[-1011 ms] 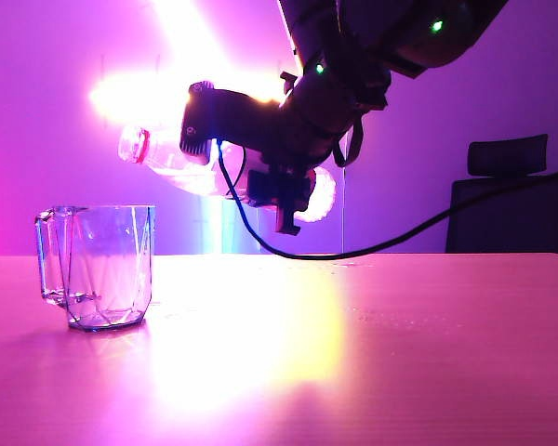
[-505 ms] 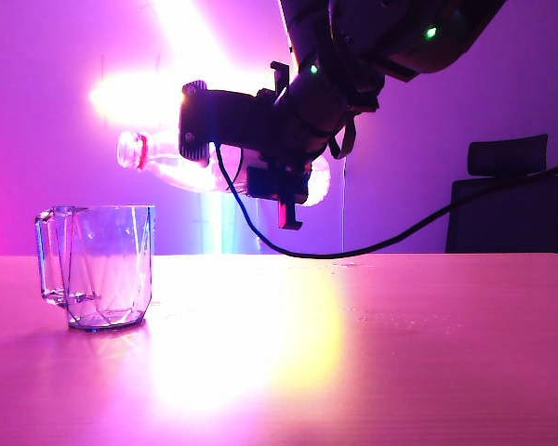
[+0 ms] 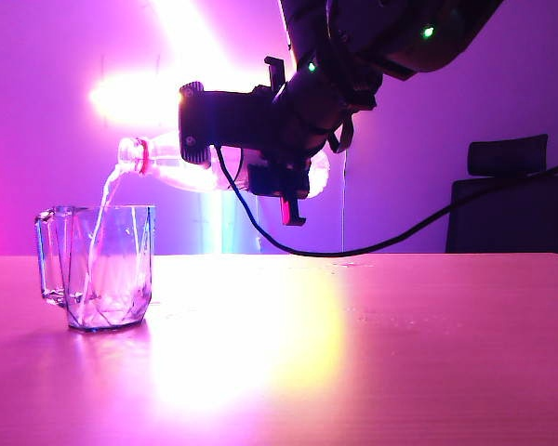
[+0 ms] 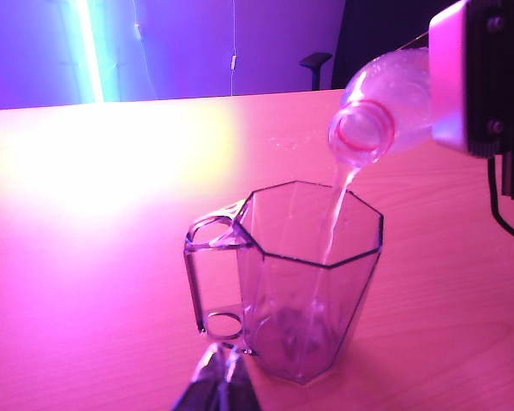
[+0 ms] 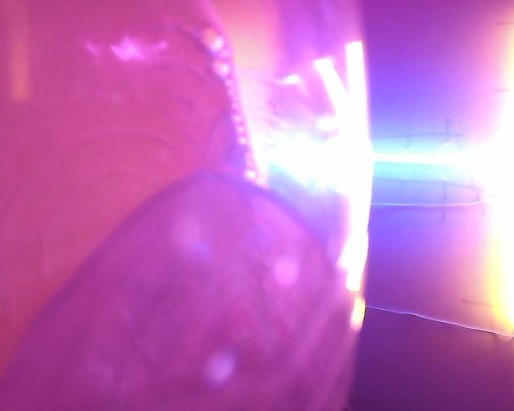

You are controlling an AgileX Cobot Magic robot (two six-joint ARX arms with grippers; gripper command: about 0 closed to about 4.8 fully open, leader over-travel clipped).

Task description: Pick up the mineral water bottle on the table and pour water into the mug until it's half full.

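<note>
The mineral water bottle (image 3: 158, 160) lies nearly level in the air, its red-ringed mouth over the mug (image 3: 107, 269). My right gripper (image 3: 270, 172) is shut on the bottle's body. A thin stream of water (image 3: 102, 218) falls from the mouth into the mug, which stands upright on the table with a little water at its bottom. In the left wrist view the bottle (image 4: 373, 111) pours into the faceted mug (image 4: 308, 291), and my left gripper (image 4: 223, 381) sits shut, low and just short of the mug's handle. The right wrist view is filled by the blurred bottle (image 5: 180, 300).
The wooden table (image 3: 372, 353) stretches to the right of the mug. A black cable (image 3: 400, 240) hangs from the right arm down close to the table's far edge. A dark chair (image 3: 507, 200) stands behind at the right. A strong lamp glare (image 3: 139, 93) washes out the back left.
The right wrist has rolled, tipping the bottle's mouth lower. Water now runs into the mug, where none was flowing before. The mug and left gripper have stayed put.
</note>
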